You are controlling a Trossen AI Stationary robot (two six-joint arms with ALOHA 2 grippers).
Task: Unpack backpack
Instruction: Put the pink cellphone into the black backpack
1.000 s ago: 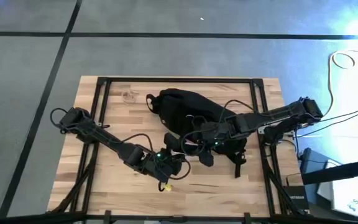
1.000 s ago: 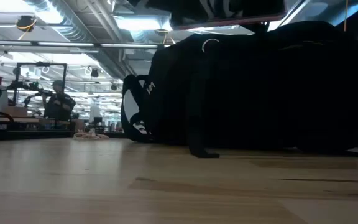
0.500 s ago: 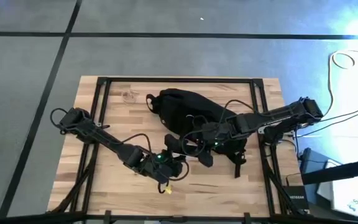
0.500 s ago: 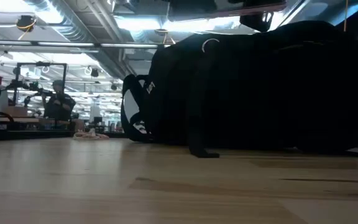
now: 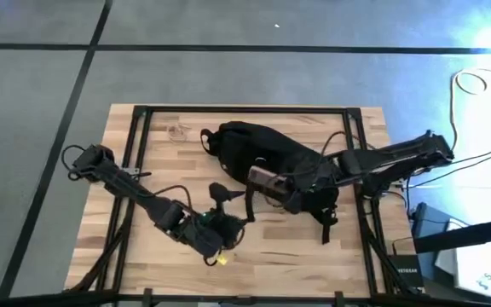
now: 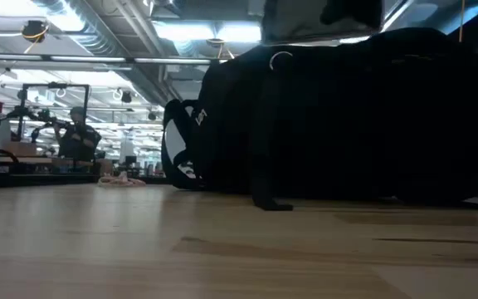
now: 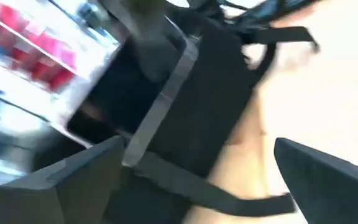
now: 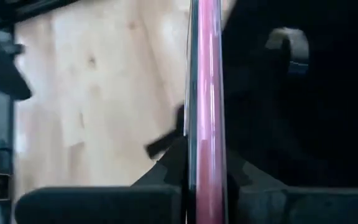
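- The high view gives the whole layout: the backpack lies on the wooden table, toward the far side and a bit right of the middle, with its straps trailing toward the near edge.
- From up there you can also see the right gripper reaching in from the right, low over the near side of the backpack, with a flat, thin object sticking out of it.
- The right wrist view nails what the high view only hints at: the jaws are clamped on that thin flat object, seen edge-on, with a pink-red edge. Backpack fabric is on one side of it and bare table wood on the other.
- The left gripper sits near the front edge of the table, its arm stretched low and diagonal from the left side. There's a small yellow bit on the gripper itself.
- The left wrist view is a smeary mess. I can make out two dark fingers set apart with nothing between them, so the jaws look open, and a dark strap-like band further off.
- The low view only shows the backpack as a big black lump filling the right half, with white lettering on its left end, which I can't read.
- Only that low view shows the room behind, with a person far off.
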